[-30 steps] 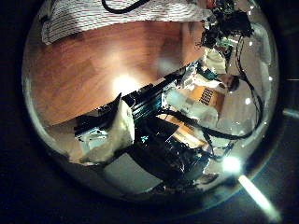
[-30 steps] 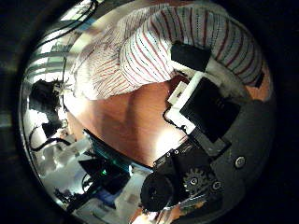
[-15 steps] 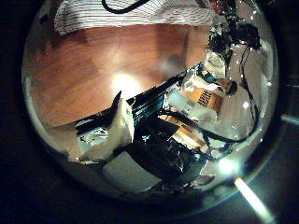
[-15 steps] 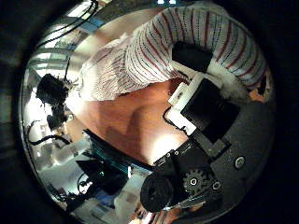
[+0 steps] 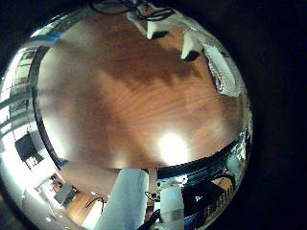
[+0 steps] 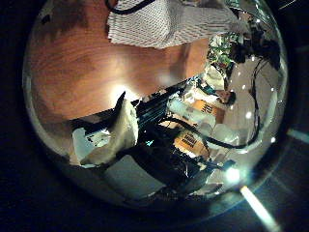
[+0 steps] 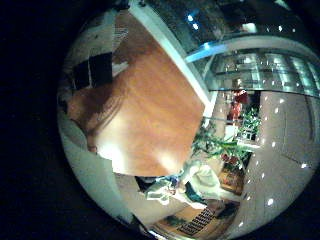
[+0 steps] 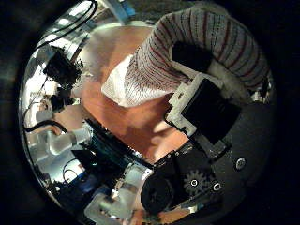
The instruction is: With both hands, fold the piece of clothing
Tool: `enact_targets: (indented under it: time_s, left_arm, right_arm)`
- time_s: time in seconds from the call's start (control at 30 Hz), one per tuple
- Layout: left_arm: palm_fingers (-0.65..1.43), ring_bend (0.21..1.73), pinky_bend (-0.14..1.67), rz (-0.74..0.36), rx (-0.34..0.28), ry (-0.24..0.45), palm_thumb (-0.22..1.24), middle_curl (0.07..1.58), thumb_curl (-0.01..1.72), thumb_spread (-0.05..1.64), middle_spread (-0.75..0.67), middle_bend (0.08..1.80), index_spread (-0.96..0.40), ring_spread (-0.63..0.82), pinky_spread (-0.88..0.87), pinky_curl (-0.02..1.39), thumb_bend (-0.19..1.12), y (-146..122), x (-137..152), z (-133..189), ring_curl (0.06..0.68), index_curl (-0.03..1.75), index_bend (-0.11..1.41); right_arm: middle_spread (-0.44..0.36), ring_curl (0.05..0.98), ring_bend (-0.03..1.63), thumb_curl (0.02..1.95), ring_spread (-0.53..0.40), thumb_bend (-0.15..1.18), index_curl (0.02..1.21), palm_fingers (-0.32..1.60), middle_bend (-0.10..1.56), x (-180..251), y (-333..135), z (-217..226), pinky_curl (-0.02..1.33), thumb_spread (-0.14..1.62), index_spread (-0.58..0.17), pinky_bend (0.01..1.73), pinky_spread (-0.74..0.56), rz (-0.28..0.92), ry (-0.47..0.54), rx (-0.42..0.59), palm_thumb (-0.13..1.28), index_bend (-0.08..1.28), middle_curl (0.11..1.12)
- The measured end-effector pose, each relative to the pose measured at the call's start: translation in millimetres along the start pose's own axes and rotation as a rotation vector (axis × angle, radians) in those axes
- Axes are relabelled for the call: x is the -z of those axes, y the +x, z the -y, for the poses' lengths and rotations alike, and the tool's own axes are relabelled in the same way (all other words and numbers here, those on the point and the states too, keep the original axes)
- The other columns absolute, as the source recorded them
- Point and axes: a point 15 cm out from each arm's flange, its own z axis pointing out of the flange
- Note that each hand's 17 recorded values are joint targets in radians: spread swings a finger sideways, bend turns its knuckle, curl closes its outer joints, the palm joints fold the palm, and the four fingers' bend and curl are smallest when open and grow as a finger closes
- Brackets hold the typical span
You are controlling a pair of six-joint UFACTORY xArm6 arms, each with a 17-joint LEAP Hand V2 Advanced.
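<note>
Right robot hand (image 8: 202, 103) pinches the striped garment (image 8: 178, 52), now lifted higher off the wooden table (image 8: 141, 117).

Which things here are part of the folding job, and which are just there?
Job: striped cloth; right hand, its fingers curled into the cloth; left hand, its fingers not clear to see.
Just there: wooden table; room clutter beyond the table's edge.

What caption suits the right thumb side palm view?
Right robot hand gripping the striped garment, lifted above the wooden table.
</note>
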Motion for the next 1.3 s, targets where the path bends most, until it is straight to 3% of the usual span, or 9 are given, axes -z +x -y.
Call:
enact_targets:
  time_s: [0.27, 0.5, 0.57, 0.7, 0.73, 0.83, 0.97, 1.03, 1.3]
  left_arm:
    - [0.15, 0.57, 0.29, -0.034, 0.057, 0.022, 0.45, 0.28, 0.35, 1.24, 0.25, 0.17, -0.01, 0.37, 0.44, 0.34, -0.01, -28.1, 0.9, -19.0, 0.215, 0.41, 0.19]
    - [0.15, 0.57, 0.29, -0.045, 0.07, 0.025, 0.45, 0.28, 0.35, 1.24, 0.24, 0.17, -0.01, 0.36, 0.44, 0.34, -0.01, -35.5, -0.4, -26.4, 0.213, 0.41, 0.19]
    - [0.16, 0.57, 0.28, -0.043, 0.069, 0.026, 0.45, 0.28, 0.35, 1.24, 0.24, 0.17, -0.01, 0.36, 0.44, 0.34, -0.02, -35.3, 0.6, -27.2, 0.214, 0.41, 0.19]
    - [0.17, 0.57, 0.28, -0.047, 0.063, 0.032, 0.44, 0.28, 0.35, 1.24, 0.22, 0.17, -0.01, 0.36, 0.43, 0.34, -0.02, -34.7, 2.2, -28.0, 0.212, 0.41, 0.19]
    - [0.17, 0.57, 0.28, -0.047, 0.062, 0.03, 0.45, 0.28, 0.36, 1.23, 0.22, 0.17, -0.02, 0.36, 0.43, 0.34, -0.01, -34.3, 2.1, -28.2, 0.212, 0.42, 0.2]
    - [0.17, 0.57, 0.28, -0.043, 0.058, 0.029, 0.44, 0.28, 0.36, 1.23, 0.22, 0.17, -0.02, 0.37, 0.43, 0.33, -0.02, -32.7, 3.2, -27.6, 0.211, 0.42, 0.19]
    - [0.18, 0.57, 0.27, -0.032, 0.032, 0.026, 0.44, 0.28, 0.36, 1.22, 0.22, 0.17, -0.02, 0.36, 0.43, 0.33, -0.02, -19.9, 7.3, -27.2, 0.21, 0.42, 0.19]
    - [0.18, 0.57, 0.27, -0.028, 0.023, 0.028, 0.44, 0.28, 0.36, 1.22, 0.22, 0.17, -0.02, 0.35, 0.43, 0.33, -0.02, -14.2, 11.0, -28.0, 0.21, 0.42, 0.19]
    - [0.19, 0.56, 0.27, 0.004, -0.005, 0.018, 0.44, 0.28, 0.36, 1.22, 0.21, 0.17, -0.03, 0.35, 0.44, 0.33, -0.02, 24.1, 26.3, -33.3, 0.207, 0.43, 0.19]
  right_arm:
    - [-0.197, 0.74, 1.28, 0.51, -0.262, -0.02, 1.05, 1.06, 1.1, -16.0, -103.7, 77.7, 0.82, 1.14, -0.439, 1.22, -0.27, -0.024, -0.031, 0.191, 0.92, 0.73, 0.86]
    - [-0.219, 0.714, 1.26, 0.47, -0.264, -0.02, 1.03, 1.03, 1.02, -39.4, -154.0, 96.4, 0.77, 1.16, -0.451, 1.19, -0.32, 0.019, -0.062, 0.241, 0.85, 0.62, 0.83]
    - [-0.236, 0.694, 1.26, 0.46, -0.277, -0.02, 1.0, 0.95, 0.97, -39.3, -168.2, 96.1, 0.74, 1.17, -0.46, 1.16, -0.38, 0.076, -0.059, 0.231, 0.84, 0.51, 0.81]
    - [-0.26, 0.659, 1.27, 0.44, -0.323, -0.01, 0.86, 0.56, 0.73, -36.1, -190.8, 92.9, 0.7, 1.19, -0.473, 1.24, -0.49, 0.189, -0.055, 0.215, 0.84, 0.12, 0.73]
    - [-0.26, 0.647, 1.26, 0.44, -0.33, -0.01, 0.82, 0.46, 0.67, -33.9, -192.9, 91.5, 0.69, 1.2, -0.477, 1.24, -0.49, 0.207, -0.052, 0.212, 0.84, 0.1, 0.72]
    - [-0.24, 0.608, 1.14, 0.42, -0.302, -0.02, 0.74, 0.14, 0.52, -22.0, -191.7, 86.4, 0.7, 1.22, -0.484, 1.18, -0.37, 0.247, -0.037, 0.189, 0.83, 0.16, 0.65]
    - [-0.217, 0.524, 1.01, 0.42, -0.243, -0.02, 0.66, 0.07, 0.43, -13.1, -179.9, 68.6, 0.65, 1.22, -0.483, 1.13, -0.22, 0.305, -0.031, 0.14, 0.81, 0.19, 0.58]
    - [-0.194, 0.493, 0.96, 0.41, -0.169, -0.02, 0.58, -0.01, 0.41, -2.0, -169.9, 60.1, 0.63, 1.23, -0.464, 1.1, -0.09, 0.336, -0.013, 0.108, 0.8, 0.12, 0.55]
    - [-0.18, 0.414, 0.89, 0.38, -0.026, -0.04, 0.45, 0.05, 0.38, 55.4, -107.2, 17.8, 0.55, 1.24, -0.452, 1.0, 0.21, 0.378, 0.09, -0.03, 0.66, 0.21, 0.47]
